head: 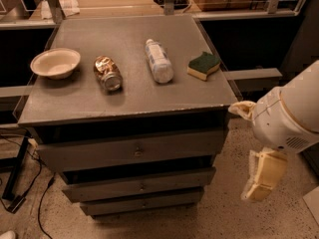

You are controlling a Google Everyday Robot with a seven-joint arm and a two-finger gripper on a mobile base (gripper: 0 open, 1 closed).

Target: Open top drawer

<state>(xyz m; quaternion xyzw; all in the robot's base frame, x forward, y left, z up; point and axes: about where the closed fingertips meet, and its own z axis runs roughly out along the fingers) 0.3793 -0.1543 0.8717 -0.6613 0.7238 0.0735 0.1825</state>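
The top drawer is the tallest, widest grey front under the cabinet top, with a small round metal knob at its centre. It stands shut. Two slimmer drawer fronts sit below it. My gripper hangs at the right of the cabinet, cream coloured, pointing down toward the floor, level with the top drawer and well to the right of the knob. The white arm rises above it.
On the cabinet top lie a white bowl, a crushed can, a white bottle on its side and a green-yellow sponge. Cables trail on the speckled floor at left. A shelf runs behind.
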